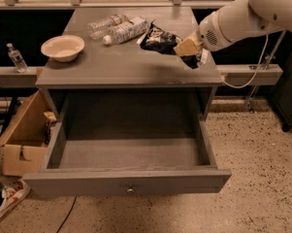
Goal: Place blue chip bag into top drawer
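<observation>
The blue chip bag (158, 38) is dark and crinkly, held above the right part of the grey table top (116, 64). My gripper (188, 47) comes in from the right and is shut on the bag's right end, with that end raised off the surface. The bag's left end is tilted up, just right of the bottles. The top drawer (126, 181) is pulled fully open below the table top, its inside is bare, and a small round knob (130, 190) sits at the centre of its front panel.
Two clear plastic bottles (117, 28) lie at the back of the table top. A pale bowl (63, 47) stands at its left. A cardboard box (22, 140) and a shoe (5, 203) are on the floor at left. A small bottle (16, 57) stands on the left ledge.
</observation>
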Robot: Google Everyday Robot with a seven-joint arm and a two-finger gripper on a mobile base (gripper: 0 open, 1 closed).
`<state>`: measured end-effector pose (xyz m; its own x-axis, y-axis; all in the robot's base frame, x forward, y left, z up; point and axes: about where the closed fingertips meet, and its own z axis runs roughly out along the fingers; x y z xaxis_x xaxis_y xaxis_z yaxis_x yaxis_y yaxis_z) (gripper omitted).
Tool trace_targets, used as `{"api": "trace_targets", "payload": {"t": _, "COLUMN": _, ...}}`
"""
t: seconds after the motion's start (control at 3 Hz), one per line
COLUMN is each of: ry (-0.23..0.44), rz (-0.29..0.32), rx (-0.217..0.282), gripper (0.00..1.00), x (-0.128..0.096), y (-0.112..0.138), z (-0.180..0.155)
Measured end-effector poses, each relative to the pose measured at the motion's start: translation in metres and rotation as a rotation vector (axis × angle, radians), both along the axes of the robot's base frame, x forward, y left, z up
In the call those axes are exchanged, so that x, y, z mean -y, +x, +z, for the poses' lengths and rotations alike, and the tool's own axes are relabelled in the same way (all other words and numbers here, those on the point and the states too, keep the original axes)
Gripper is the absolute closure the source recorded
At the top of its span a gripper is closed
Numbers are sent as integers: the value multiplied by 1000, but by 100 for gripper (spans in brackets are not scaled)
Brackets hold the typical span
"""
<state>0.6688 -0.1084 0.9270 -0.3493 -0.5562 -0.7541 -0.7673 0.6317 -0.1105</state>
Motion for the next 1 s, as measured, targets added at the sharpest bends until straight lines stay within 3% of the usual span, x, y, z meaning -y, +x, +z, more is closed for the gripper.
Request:
{"api": "trace_targets", "payload": {"t": 0.33, "ry": -3, "rz": 10, "rx": 4, "gripper": 100, "x": -2, "y": 0, "z": -1}}
{"api": "trace_targets", "payload": {"t": 0.67, "ry": -31, "rz": 79, "rx": -28, "gripper": 100, "x": -6, "y": -26, "z": -10}}
{"api": "trace_targets", "payload": {"t": 1.0, "ry": -115, "rz": 225, "rx": -30, "gripper": 100, "x": -9, "y": -76, "z": -29}}
